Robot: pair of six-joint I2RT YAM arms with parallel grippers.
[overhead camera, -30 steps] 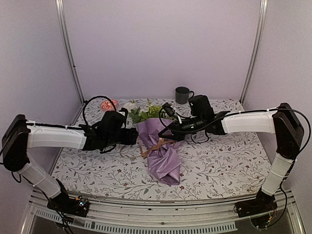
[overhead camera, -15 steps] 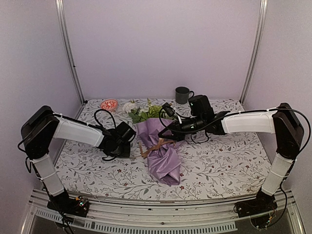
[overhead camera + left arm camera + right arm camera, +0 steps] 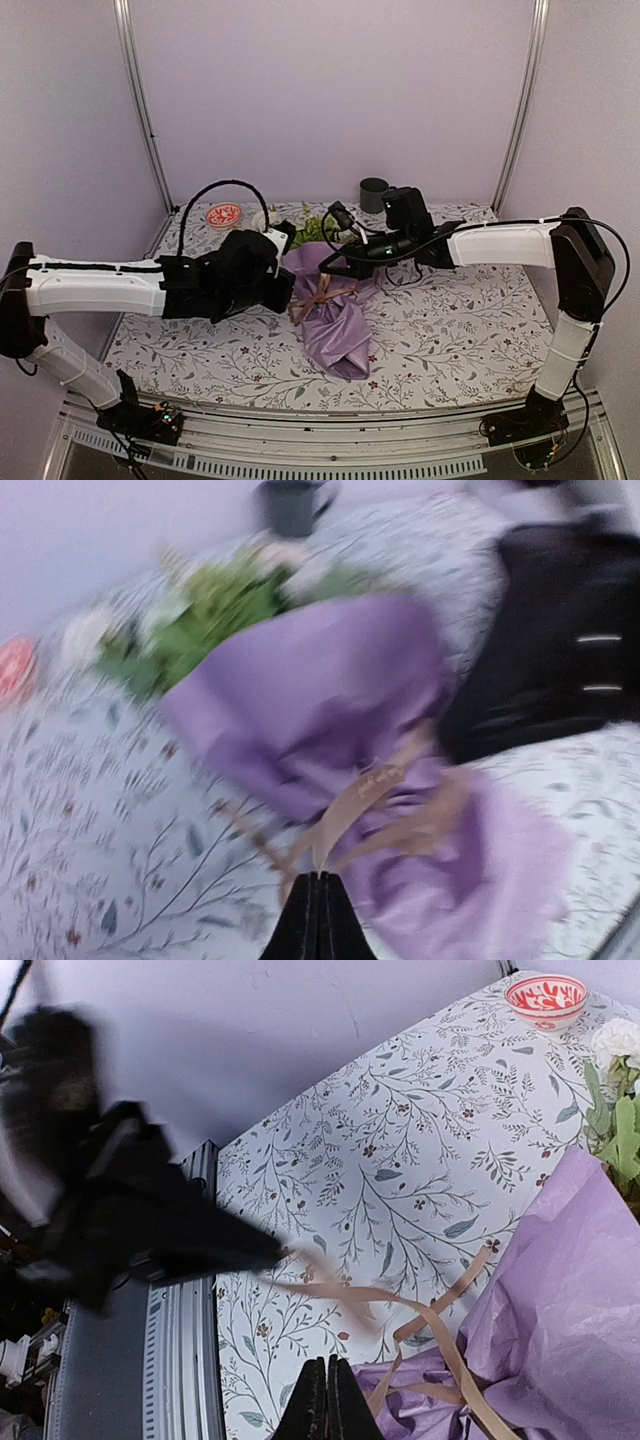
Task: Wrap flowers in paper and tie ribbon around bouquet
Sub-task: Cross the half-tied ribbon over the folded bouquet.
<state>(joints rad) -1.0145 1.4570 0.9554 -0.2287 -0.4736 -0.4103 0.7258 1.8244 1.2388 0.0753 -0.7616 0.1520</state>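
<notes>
Closes left gripper (image 3: 320, 876), open a sec ago, onto ribbon (image 3: 372, 780) tail at bouquet (image 3: 335, 325) mid-frame; keeps right gripper (image 3: 325, 1372) pressed together, apparently empty, so prob. knot-tightening next.

Bouquet (image 3: 337, 325) lying between the grippers
Left gripper (image 3: 288, 292) at the ribbon's (image 3: 322, 297) nine o'clock, right gripper (image 3: 338, 263) at its one.

The bouquet (image 3: 338, 330) blocks the middle of the cloth (image 3: 450, 340), with the right gripper (image 3: 326, 1390) raised over its upper right side. A ribbon (image 3: 345, 1292) strand curves from the left gripper (image 3: 318, 905) to its waist, barring that gap. The mug (image 3: 373, 192) and bowl (image 3: 223, 215) line the back. You have open room along the near edge, widest at right.
</notes>
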